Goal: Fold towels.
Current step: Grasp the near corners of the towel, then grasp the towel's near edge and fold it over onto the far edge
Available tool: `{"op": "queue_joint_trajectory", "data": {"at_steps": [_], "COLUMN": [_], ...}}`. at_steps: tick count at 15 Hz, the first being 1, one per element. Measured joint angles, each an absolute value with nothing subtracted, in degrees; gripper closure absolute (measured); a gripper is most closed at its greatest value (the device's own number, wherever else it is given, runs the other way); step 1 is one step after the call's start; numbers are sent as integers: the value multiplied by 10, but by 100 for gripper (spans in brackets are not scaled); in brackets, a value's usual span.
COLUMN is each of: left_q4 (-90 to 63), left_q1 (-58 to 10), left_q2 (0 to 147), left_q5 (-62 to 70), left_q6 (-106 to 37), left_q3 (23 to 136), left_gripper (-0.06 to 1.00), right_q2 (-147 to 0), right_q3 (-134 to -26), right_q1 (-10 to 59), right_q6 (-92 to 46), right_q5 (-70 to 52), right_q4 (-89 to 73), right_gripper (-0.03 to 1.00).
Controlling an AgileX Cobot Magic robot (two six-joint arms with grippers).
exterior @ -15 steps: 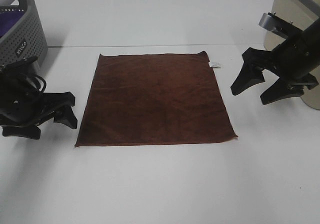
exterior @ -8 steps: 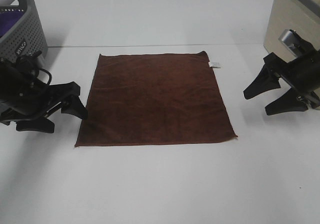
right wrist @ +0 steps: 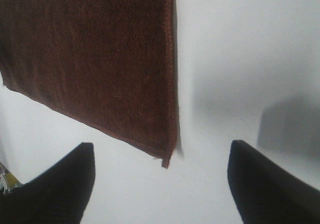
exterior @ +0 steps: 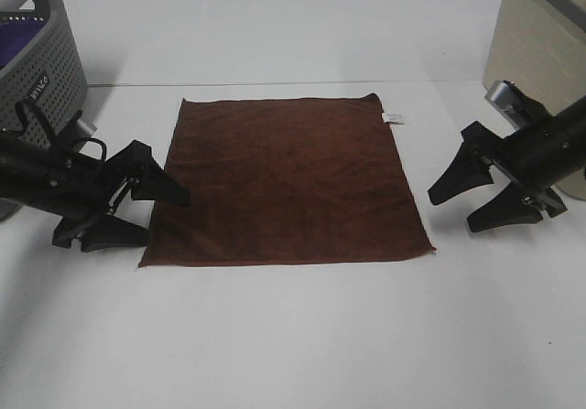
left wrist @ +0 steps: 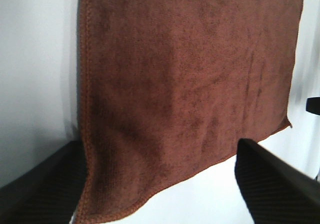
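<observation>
The dark reddish-brown towel [exterior: 284, 180] lies flat and square on the white table, its white care tag [exterior: 393, 117] at the far right corner. My left gripper [exterior: 146, 213] is open at the towel's near left corner, one finger over the left edge and the other beside it on the table. In the left wrist view the towel [left wrist: 185, 73] fills the space between the open fingers [left wrist: 40, 184]. My right gripper [exterior: 451, 212] is open and empty, just right of the near right corner. That corner [right wrist: 165, 161] shows between its fingers [right wrist: 60, 184] in the right wrist view.
A grey perforated basket [exterior: 50, 61] holding a purple cloth [exterior: 18, 38] stands at the far left. A beige box [exterior: 536, 48] stands at the far right, behind the right arm. A seam [exterior: 275, 83] crosses the table behind the towel.
My left gripper has moved right and stretched out to the towel's near left corner. My right gripper has dropped lower and moved toward the near right corner. The towel has not moved.
</observation>
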State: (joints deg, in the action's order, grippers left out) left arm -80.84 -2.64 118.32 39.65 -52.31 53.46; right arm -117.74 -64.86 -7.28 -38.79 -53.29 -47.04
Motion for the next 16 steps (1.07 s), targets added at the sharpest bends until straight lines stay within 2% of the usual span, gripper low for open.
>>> {"op": "queue_joint_trajectory", "data": {"at_steps": [5,7,9,11,12,13,16], "left_q4": [-808,-808,-796,-768,-757,-750,-686], "left_q1": [-41,-68,-73,-70,-70,-70,-70], "left_q2": [1185,1185,1187,1191,1191,1191,1189], "left_q5": [392,371,352,338,340,345,382], "left_q6": [-527,-527,-523,-515,-514,-511,-468], "left_q3": [539,540,540,540,540,540,539], "left_gripper": [20,25,44,75,86,91,93], "right_q2": [-1208,-1210,-1216,-1218,-1218,-1218,-1204], "right_q3": [-649,-651,-651,-651,-651,-651,-641], "right_q1": [11,33,37,37,37,37,37], "right_q6": [-388,-388,-388,-374,-366,-357,-340], "right_q5": [-498,-475,-462,-458,-458,-462,-486], "right_q4": [-490,-501,-500,-493,-485,-481,-460], "right_gripper": [26,34,55,80,89,93,95]}}
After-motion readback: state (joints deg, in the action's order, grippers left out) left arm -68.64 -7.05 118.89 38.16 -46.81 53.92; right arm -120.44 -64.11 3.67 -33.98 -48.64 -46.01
